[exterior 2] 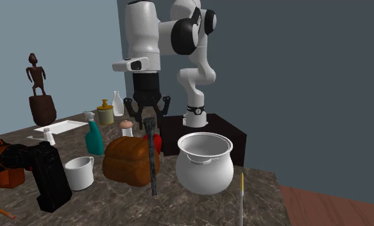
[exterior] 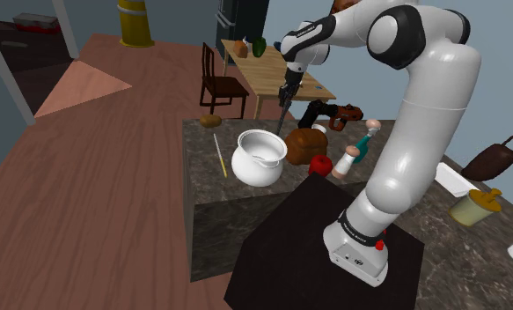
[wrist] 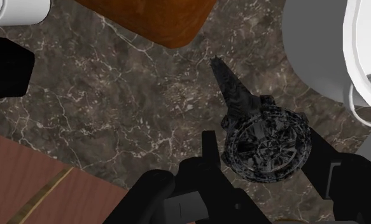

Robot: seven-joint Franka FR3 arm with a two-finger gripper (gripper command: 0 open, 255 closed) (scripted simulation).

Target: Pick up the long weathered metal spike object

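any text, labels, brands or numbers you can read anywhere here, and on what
No text here can be read.
Dark print on the arm's base: too small to read.
Dark mark on the white hand housing: too blurred to read.
The metal spike in the gripper shows no text.

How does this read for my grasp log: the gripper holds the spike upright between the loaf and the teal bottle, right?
Not quite. The gripper holds the spike upright, but between the loaf and the white pot, not the teal bottle. The second exterior view shows it.
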